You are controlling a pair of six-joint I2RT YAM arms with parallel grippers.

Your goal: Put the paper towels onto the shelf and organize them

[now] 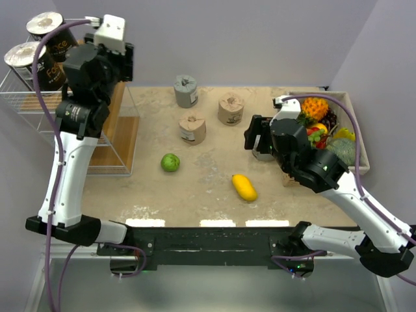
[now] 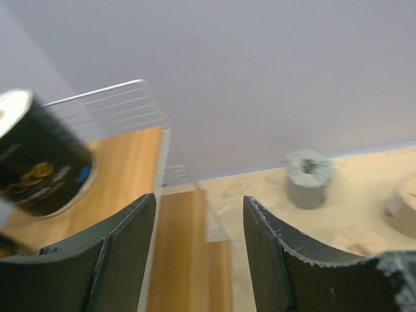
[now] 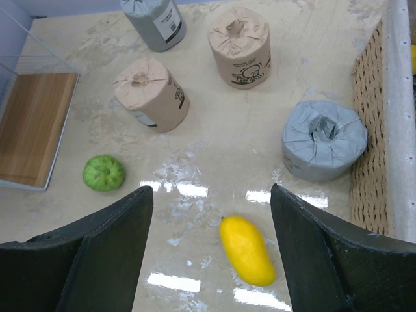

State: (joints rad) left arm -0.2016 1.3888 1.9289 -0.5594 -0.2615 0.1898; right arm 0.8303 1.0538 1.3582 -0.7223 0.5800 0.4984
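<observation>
Right wrist view showed the right gripper (image 3: 211, 195) agape, empty, above the table (image 3: 195, 149); near grey roll (image 3: 324, 140) beside the fruit box (image 3: 374, 130). Two tan rolls (image 3: 151, 92) and far grey roll (image 3: 153, 23) stood beyond. Farthest, left gripper (image 2: 199, 201) parted, empty, at the shelf (image 2: 130, 162) carrying two black rolls (image 1: 44, 25). Judged: fetching stage; next, close squarely on one roll.

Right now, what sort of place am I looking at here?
Probably a robotics lab bench staged like a small pantry or shop. Two robot arms are bolted at the table edge under bare walls, with a wire shelf, wrapped paper towels and a fruit box.
</observation>
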